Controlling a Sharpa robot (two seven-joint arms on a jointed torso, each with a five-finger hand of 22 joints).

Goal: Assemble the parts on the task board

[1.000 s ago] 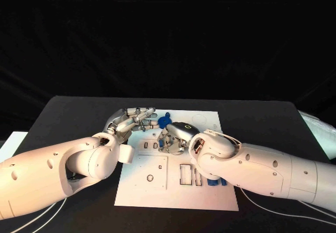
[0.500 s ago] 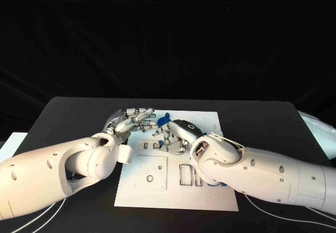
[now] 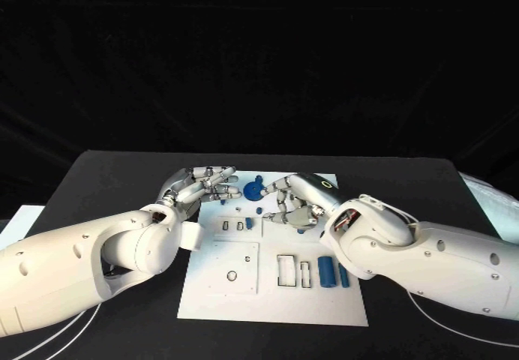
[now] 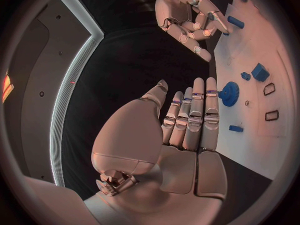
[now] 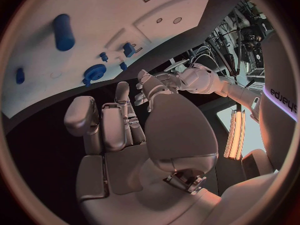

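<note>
We are seeing a flat white board (image 3: 232, 296) lying mid-table, cut with rectangular slots. A round toothed blue gear (image 3: 254, 187) is sitting at its far edge; a smooth blue cylinder (image 3: 327, 271) is lying near the front, long axis running front to back. Our left hand (image 3: 203, 185) and right hand (image 3: 298, 199) are hovering with fingers spread, holding nothing.
</note>
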